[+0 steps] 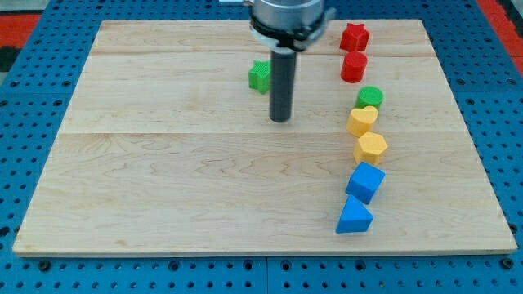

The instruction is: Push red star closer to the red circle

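Observation:
The red star [354,37] lies near the view's top right of the wooden board. The red circle [353,67] sits just below it, with a small gap between them. My tip [281,119] rests on the board well to the left of both red blocks and lower in the view. It touches no block. A green star [260,76] lies just up and left of the rod, partly hidden behind it.
A column of blocks runs down the right side: a green circle [369,97], a yellow heart [363,121], a yellow hexagon [371,148], a blue cube [364,182] and a blue triangle [354,216]. The wooden board [163,180] lies on a blue pegboard.

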Controlling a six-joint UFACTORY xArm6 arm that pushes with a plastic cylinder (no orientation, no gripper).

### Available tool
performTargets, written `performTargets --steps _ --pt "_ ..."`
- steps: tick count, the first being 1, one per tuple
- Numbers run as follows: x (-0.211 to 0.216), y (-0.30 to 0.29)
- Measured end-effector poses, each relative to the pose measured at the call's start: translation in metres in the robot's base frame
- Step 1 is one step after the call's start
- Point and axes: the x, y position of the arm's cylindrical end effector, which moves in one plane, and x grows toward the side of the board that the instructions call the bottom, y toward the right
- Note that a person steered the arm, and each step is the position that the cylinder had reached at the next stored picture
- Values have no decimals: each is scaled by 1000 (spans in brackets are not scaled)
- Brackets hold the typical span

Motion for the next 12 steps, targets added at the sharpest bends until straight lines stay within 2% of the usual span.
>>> performTargets --steps 3,5,8,9,10,12 --pt "-99 -2" --pt "-204 66" --pt "-203 122" --pt "-203 164" --pt "-199 166" --pt "-161 161"
